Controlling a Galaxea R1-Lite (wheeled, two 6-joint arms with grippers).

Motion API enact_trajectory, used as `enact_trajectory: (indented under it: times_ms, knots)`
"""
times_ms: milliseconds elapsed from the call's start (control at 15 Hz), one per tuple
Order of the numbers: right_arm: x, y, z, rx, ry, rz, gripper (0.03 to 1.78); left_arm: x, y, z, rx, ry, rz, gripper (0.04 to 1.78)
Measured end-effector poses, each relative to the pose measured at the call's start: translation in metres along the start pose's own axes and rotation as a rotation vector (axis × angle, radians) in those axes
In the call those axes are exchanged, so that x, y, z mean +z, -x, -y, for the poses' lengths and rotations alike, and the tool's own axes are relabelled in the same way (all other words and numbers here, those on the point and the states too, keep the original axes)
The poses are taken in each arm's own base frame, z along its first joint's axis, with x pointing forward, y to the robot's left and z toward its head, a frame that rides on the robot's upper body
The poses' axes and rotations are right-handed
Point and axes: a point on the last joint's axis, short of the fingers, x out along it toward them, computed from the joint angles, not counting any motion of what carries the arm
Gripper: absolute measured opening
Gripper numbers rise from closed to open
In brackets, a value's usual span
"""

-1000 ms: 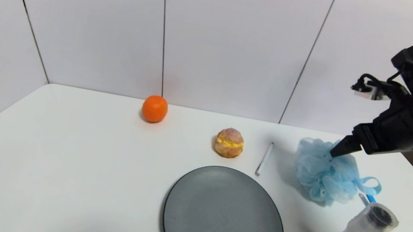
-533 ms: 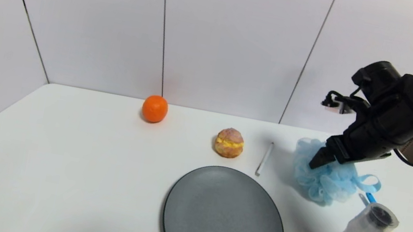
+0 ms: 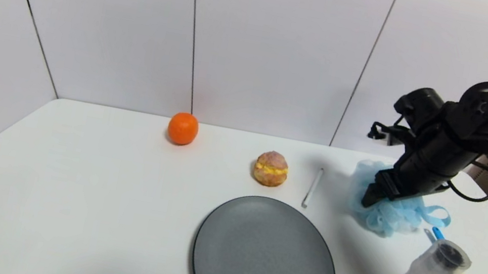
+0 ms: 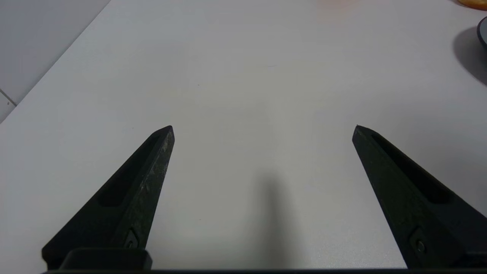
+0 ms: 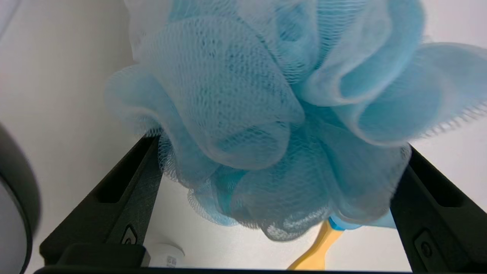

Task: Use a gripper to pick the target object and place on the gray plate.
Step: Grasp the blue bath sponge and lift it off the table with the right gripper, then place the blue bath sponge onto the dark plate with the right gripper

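Right gripper [image 3: 377,193] fingers [image 5: 125,198] spread, straddling blue pouf [image 3: 386,210], table [image 3: 89,190]

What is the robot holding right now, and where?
Nothing yet. The right gripper is open, its fingers straddling the blue bath pouf; the left gripper is open and holds nothing.

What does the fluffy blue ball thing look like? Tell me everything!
The bath pouf is a bunch of ruffled light-blue netting, soft and see-through at the edges, with a blue ribbon loop. It sits on the white table, right of the gray plate. The right gripper is pushed down into it, one open finger on each side.
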Motion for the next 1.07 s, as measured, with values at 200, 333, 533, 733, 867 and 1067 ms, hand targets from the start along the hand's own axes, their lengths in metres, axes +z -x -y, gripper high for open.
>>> enact_trajectory:
  times_ms: [200, 333, 533, 733, 867, 1067]
  knots:
    - [0.007, -0.013, 0.0, -0.002, -0.009, 0.008, 1.71, 0.0, 0.0, 0.0, 0.0, 0.0, 0.0, 1.69]
    - [0.011, -0.022, 0.0, -0.004, -0.011, 0.02, 1.71, 0.0, 0.0, 0.0, 0.0, 0.0, 0.0, 1.69]
    - [0.013, -0.03, -0.001, -0.003, -0.02, 0.011, 1.49, 0.0, 0.0, 0.0, 0.0, 0.0, 0.0, 1.69]
    - [0.013, -0.034, -0.002, -0.001, -0.032, 0.002, 1.06, 0.0, 0.0, 0.0, 0.0, 0.0, 0.0, 1.69]
    - [0.014, -0.034, -0.002, 0.001, -0.033, 0.004, 0.87, 0.0, 0.0, 0.0, 0.0, 0.0, 0.0, 1.69]
    - [0.013, -0.022, -0.002, 0.002, -0.034, 0.031, 0.37, 0.0, 0.0, 0.0, 0.0, 0.0, -0.001, 1.69]
